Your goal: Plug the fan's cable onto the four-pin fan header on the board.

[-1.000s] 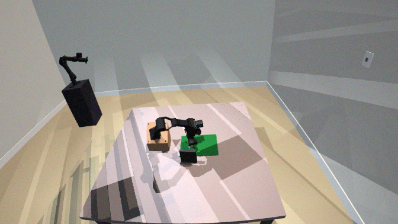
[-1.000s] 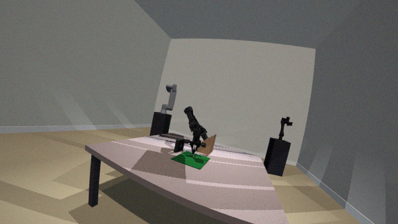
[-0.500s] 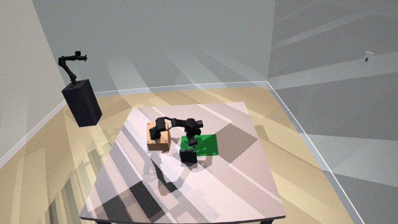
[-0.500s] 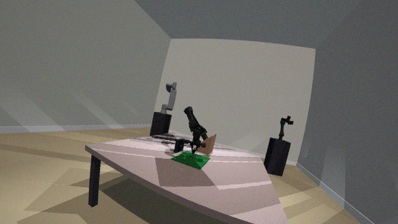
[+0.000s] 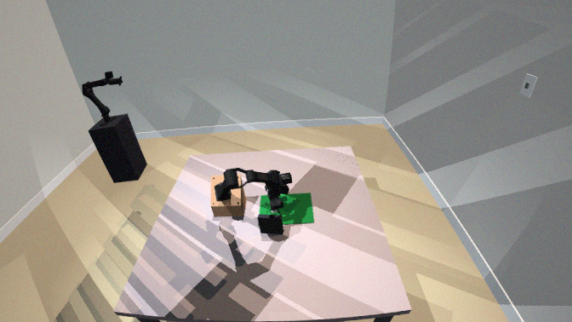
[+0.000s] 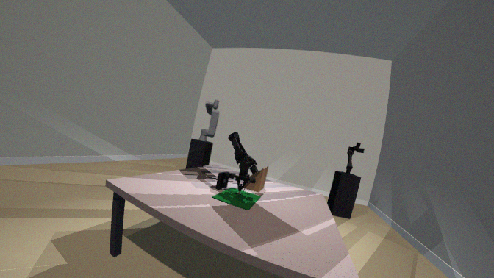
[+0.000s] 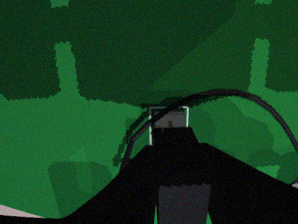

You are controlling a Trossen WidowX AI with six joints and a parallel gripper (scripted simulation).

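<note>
The green board (image 5: pixel 305 208) (image 6: pixel 248 206) (image 7: pixel 30 135) lies flat on the table. On it, a small header (image 7: pixel 187 119) shows in the wrist view as a pale outline with a grey inside and one tan pin. My gripper (image 5: pixel 278 213) (image 6: pixel 240 190) (image 7: pixel 175 153) is shut on the fan's cable plug, low over the board, at the header's near side. The plug is dark and mostly hidden by the fingers; how deep it sits cannot be told. The black cable (image 7: pixel 225 92) arches over the header. The black fan (image 5: pixel 271 224) (image 6: pixel 222 181) stands beside the board.
A wooden block (image 5: pixel 227 209) (image 6: pixel 262 179) stands by the arm's base. Dark shadows cross the table (image 5: pixel 340 264) (image 6: pixel 147 189) and the board. Another arm on a black pedestal (image 5: pixel 117 149) (image 6: pixel 345 195) stands away from the table.
</note>
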